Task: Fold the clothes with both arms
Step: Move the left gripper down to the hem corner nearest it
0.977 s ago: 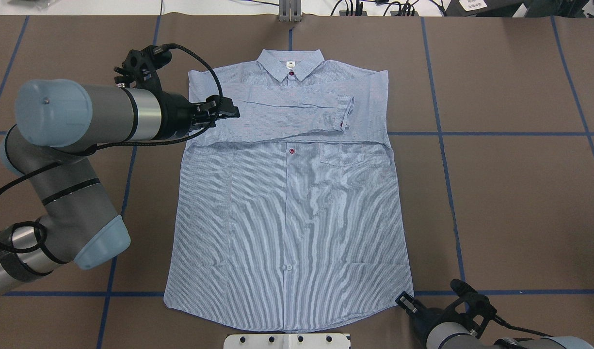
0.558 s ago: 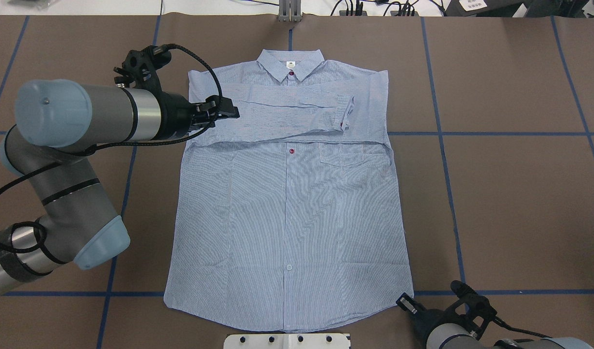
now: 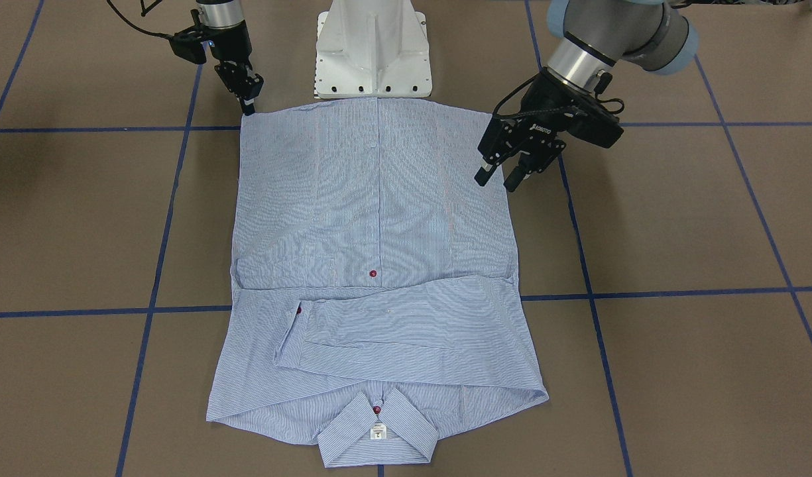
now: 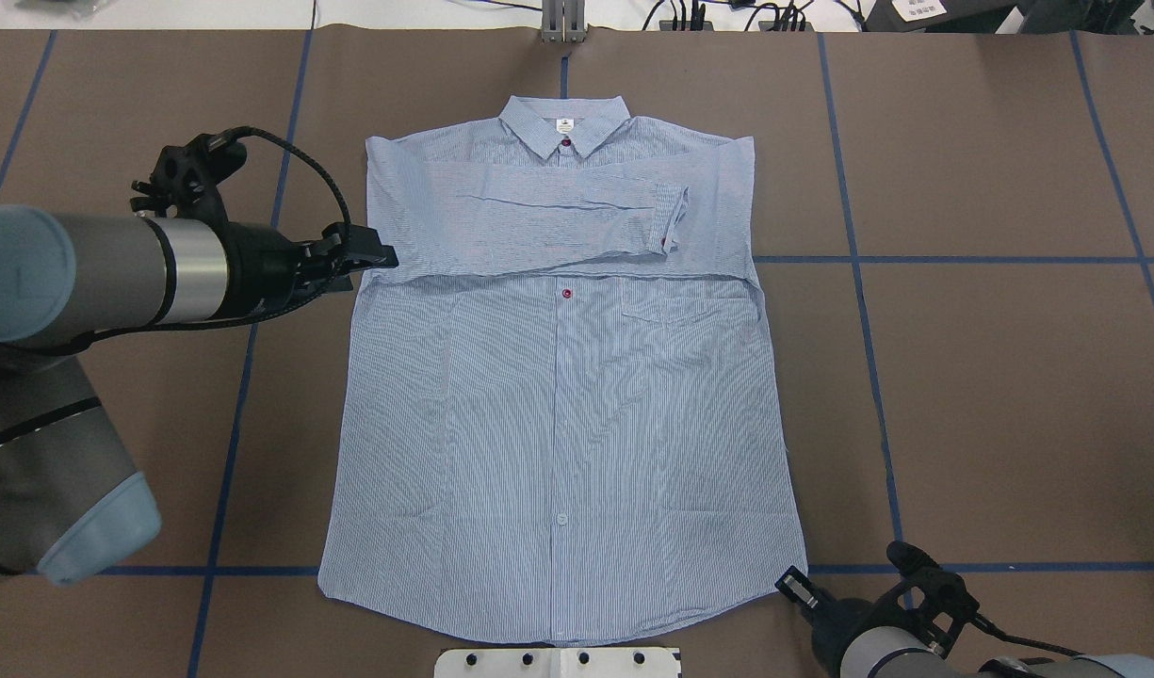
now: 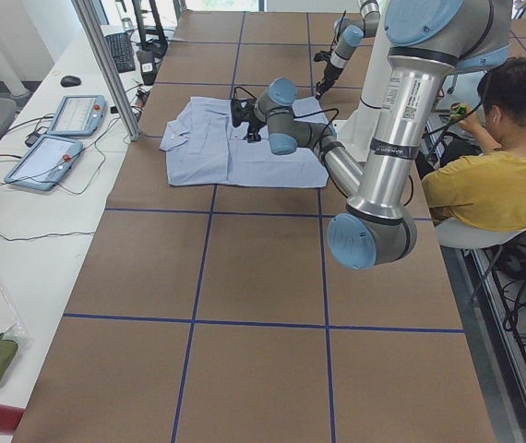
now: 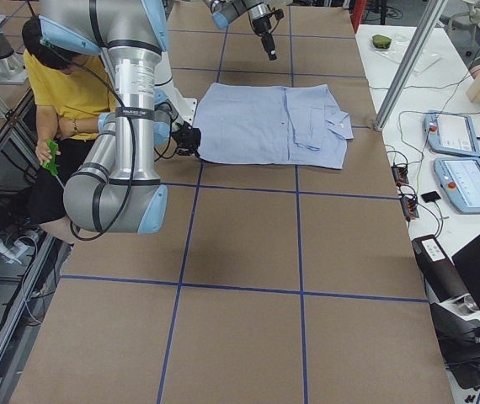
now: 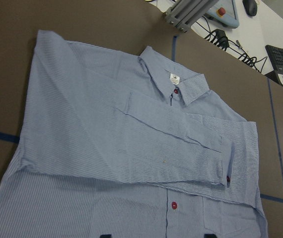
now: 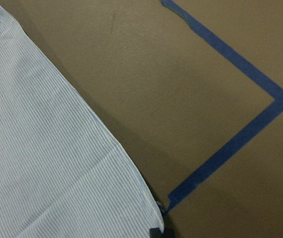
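The striped blue-and-white shirt [image 4: 558,395] lies flat and front up, collar away from me, with both sleeves folded across the chest. It also shows in the front view [image 3: 379,218] and the left wrist view [image 7: 131,148]. My left gripper [image 4: 374,256] is open and empty. It hovers over the shirt's left edge at chest height, seen also in the front view [image 3: 497,180]. My right gripper [image 3: 248,106] looks shut, its tips at the hem's right corner [image 8: 146,203]. The overhead view shows it there too [image 4: 795,586].
The white pedestal base [image 3: 372,53] stands just behind the hem. Blue tape lines [image 4: 859,264] cross the brown table. A person in yellow [image 5: 484,175] sits behind the robot. Teach pendants [image 6: 459,160] and a metal post [image 4: 562,24] lie beyond the far edge.
My left gripper has drawn back from over the folded sleeve, toward my left and nearer to me, and is now over the shirt's edge. The right gripper has barely moved.
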Motion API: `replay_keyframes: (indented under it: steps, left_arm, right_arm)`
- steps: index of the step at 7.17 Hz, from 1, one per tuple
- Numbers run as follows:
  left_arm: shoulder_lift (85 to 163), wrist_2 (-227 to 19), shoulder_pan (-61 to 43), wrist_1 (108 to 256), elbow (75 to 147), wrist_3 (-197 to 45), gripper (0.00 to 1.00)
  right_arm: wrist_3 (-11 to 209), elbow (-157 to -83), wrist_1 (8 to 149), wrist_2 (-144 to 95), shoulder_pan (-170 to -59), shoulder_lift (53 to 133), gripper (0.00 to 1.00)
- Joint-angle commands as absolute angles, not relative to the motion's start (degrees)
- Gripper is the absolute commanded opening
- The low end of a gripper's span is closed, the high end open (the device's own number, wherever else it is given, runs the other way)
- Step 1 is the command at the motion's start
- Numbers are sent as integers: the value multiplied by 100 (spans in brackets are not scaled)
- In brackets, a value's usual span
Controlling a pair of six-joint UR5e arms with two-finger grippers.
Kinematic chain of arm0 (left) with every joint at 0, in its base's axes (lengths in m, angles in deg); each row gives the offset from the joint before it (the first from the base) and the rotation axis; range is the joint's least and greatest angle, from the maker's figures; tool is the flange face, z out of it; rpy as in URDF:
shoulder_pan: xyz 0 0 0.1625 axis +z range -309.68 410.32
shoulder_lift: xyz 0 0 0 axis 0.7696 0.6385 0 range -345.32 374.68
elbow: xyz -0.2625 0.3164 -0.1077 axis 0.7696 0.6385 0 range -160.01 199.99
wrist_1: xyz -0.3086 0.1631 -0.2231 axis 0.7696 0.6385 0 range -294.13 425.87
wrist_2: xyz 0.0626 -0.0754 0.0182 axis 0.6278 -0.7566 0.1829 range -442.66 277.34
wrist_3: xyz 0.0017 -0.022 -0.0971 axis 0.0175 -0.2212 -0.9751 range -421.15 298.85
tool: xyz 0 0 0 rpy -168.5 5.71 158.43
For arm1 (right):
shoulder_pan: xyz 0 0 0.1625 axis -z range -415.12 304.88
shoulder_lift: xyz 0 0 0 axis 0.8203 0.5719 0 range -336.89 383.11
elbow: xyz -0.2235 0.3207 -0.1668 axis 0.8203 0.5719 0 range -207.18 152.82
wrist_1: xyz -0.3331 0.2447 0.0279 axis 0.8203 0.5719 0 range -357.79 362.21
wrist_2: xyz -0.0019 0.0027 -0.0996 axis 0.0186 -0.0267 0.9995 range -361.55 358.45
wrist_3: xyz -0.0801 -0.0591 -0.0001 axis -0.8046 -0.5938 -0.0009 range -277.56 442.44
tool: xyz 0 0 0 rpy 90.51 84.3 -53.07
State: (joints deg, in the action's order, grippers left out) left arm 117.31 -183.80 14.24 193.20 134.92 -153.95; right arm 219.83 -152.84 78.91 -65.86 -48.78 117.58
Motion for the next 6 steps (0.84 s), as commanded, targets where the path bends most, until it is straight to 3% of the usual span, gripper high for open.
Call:
replay_keyframes:
  steps: [1,4,6]
  left_arm:
    - [10701,-18303,2319,18955,14195,-16490,69]
    - [9775,-16767,4543,18883,14137,-17861,64]
    - [9826,-16449,4873,18874,14031,-18138,63]
  right_arm:
    - [21990,-15557,7885,-6702,-4879,11794,0]
    - [21990,-15594,7885,-6711,-4870,11935,0]
    - [21990,-15594,7894,-6711,-4818,11935,0]
